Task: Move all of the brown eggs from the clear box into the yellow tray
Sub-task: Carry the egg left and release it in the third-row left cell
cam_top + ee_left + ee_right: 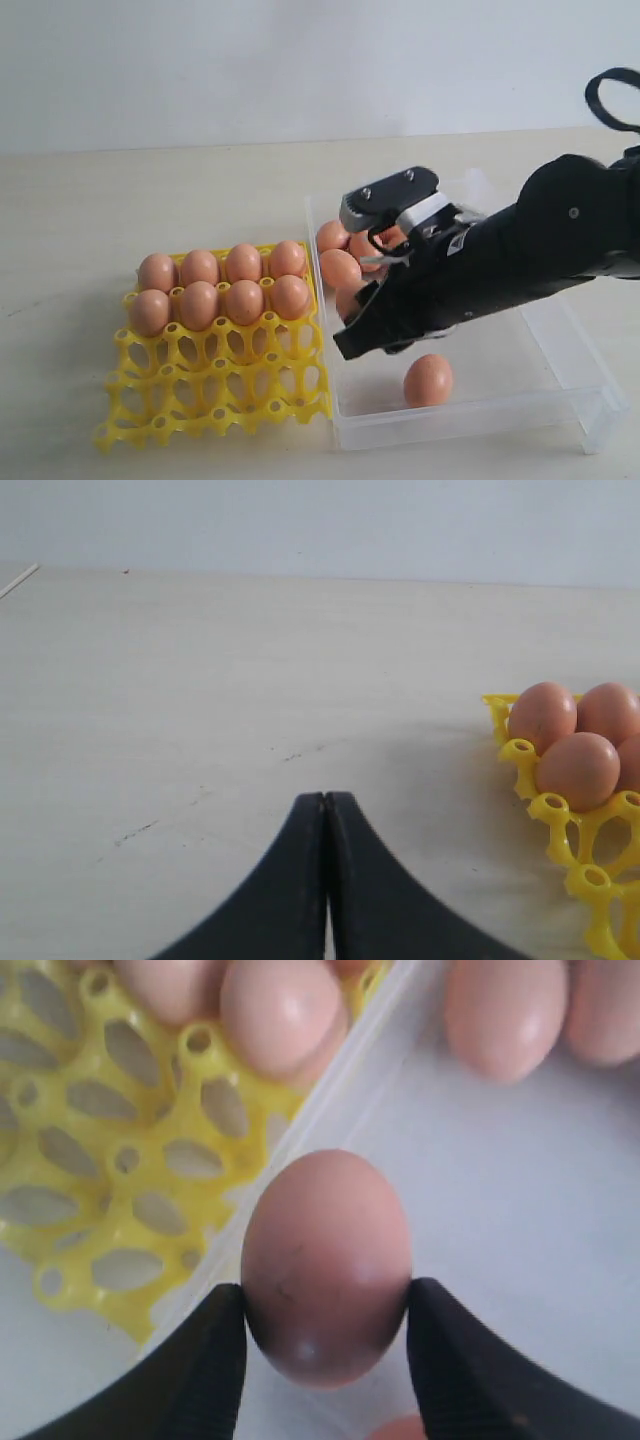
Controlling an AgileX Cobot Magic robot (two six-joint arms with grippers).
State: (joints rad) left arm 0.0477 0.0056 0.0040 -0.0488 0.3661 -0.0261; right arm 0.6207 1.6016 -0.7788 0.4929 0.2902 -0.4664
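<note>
Half done, I judge: eight brown eggs [243, 298] fill two rows of the yellow tray [215, 400], the right hand [325, 1340] clamps a ninth egg [325, 1250] in the clear box [500, 408] just beside the tray, more wait there, and the left hand [326, 805] sits pinched shut, empty, near the tray.

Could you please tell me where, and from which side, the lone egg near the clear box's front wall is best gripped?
Probably from straight above, closing on the lone egg across its broad middle, parallel to the front wall of the clear box. It lies apart from the other eggs with bare floor either side, but the wall stands close, hindering a low approach.
</note>
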